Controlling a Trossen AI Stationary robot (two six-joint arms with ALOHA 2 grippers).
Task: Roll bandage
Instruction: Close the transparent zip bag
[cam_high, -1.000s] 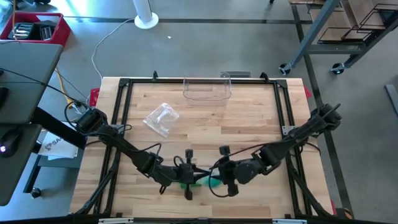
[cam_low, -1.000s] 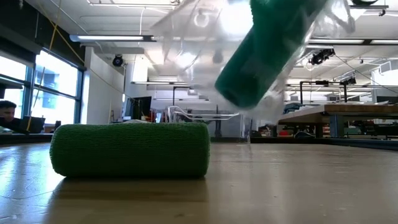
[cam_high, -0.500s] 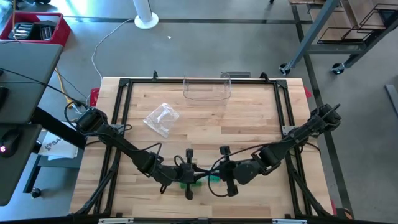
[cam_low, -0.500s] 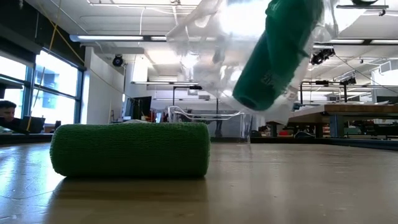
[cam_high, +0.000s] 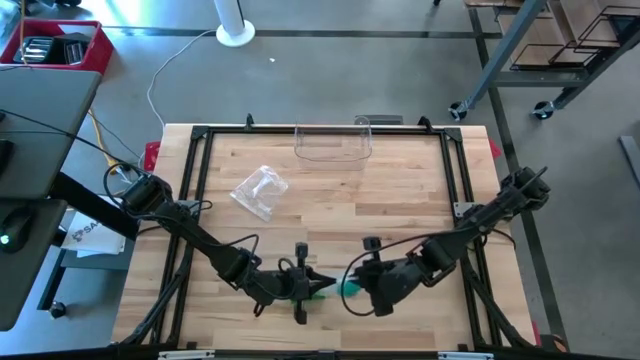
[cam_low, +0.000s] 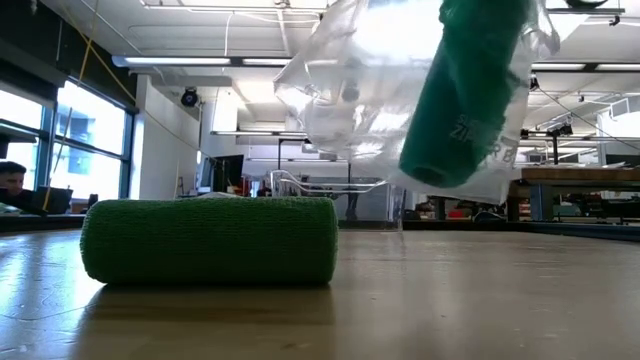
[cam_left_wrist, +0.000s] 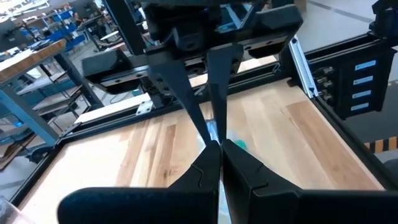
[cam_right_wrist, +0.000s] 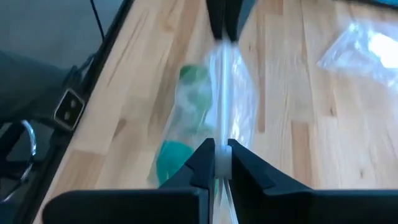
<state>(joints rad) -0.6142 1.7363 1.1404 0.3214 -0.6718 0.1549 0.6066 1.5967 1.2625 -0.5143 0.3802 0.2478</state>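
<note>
i have the left pincer (cam_left_wrist: 214, 146) and the right pincer (cam_right_wrist: 216, 149) both clamped on the top edge of a clear plastic bag (cam_low: 350, 90), lifted between them over the desk (cam_high: 400, 200) so the green bandage roll (cam_low: 465, 90) inside hangs free. that roll hangs nearly upright, long axis tipped slightly, lower end toward the desk. a second green roll (cam_low: 210, 240) lies on its side on the desk, axis level.

From my remote seat I see a grey concrete floor (cam_high: 330, 80) around the wooden worktop (cam_high: 400, 190). A white round stand base (cam_high: 236, 33) sits beyond it, a red bin (cam_high: 60, 45) far left, a metal rack on castors (cam_high: 540, 60) far right. Across the room, tall windows (cam_low: 60, 140) glow left; long ceiling lights (cam_low: 190, 62) run overhead.
</note>
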